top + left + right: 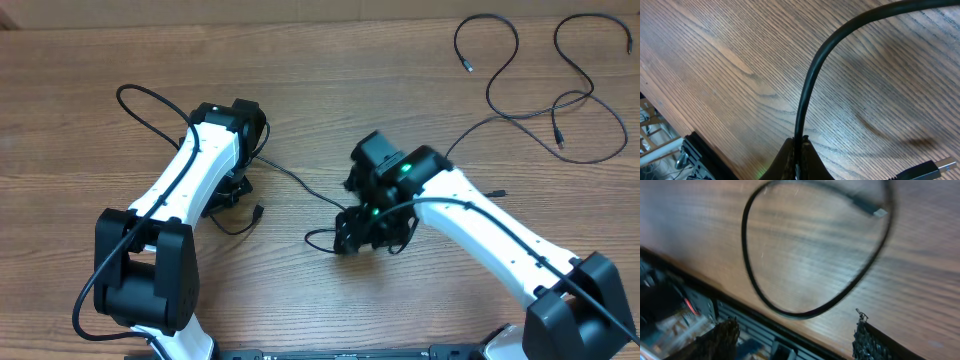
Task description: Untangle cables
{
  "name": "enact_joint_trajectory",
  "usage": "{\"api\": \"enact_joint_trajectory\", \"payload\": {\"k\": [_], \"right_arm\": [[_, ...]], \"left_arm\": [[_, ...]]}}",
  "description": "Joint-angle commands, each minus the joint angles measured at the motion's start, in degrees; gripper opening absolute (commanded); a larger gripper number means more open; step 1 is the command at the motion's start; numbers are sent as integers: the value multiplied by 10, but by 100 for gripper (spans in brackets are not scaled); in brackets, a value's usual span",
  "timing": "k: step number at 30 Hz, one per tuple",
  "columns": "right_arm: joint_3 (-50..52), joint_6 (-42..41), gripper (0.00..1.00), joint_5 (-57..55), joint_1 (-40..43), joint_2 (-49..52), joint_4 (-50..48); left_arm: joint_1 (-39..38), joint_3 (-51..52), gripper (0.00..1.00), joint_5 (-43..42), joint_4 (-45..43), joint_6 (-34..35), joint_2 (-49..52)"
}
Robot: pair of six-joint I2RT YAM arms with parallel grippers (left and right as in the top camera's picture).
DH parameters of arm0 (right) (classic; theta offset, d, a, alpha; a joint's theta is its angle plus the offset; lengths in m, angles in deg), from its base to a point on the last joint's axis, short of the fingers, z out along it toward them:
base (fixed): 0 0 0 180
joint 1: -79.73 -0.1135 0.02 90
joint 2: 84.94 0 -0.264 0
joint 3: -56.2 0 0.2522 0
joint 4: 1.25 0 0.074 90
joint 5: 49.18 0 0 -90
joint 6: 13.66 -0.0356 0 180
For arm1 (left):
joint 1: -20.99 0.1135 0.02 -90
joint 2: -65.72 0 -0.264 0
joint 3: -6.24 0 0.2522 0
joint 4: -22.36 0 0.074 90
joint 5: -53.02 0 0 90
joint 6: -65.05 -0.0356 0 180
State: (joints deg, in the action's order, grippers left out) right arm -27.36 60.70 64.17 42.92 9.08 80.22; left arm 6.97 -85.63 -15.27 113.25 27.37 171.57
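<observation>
My left gripper (799, 157) is pinched tight on 1 thin black cable (810, 85), which rises from my fingertips and arcs over the wooden table (715, 60). My right gripper (796, 325) stands wide apart, holding nothing. A loop of cable (790, 312) with its plug end (879, 212) lies on the wood just beyond those fingers. 2 more cables (556, 102) lie loose at the table's far right, one running partly beneath the right arm.
</observation>
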Motion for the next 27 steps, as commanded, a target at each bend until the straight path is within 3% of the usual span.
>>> {"api": "enact_joint_trajectory", "payload": {"k": [1, 6, 11, 14, 21, 27], "right_arm": [[13, -11, 75, 9, -30, -6, 0], [13, -108, 75, -4, -60, -6, -50], [13, -351, 80, -111, -80, -6, -94], [13, -444, 80, -164, -94, -6, -100], [13, -524, 80, -236, -104, -6, -128], [13, -548, 62, -267, -104, -5, -141]], "left_arm": [[2, -7, 5, 7, 0, 4, -12], [2, -7, 4, 7, 0, 4, -12], [2, -7, 4, 7, 0, 4, -12], [2, -7, 5, 7, 3, 4, -12], [2, -7, 5, 7, 1, 4, -12], [2, -7, 5, 8, 0, 4, -12]]}}
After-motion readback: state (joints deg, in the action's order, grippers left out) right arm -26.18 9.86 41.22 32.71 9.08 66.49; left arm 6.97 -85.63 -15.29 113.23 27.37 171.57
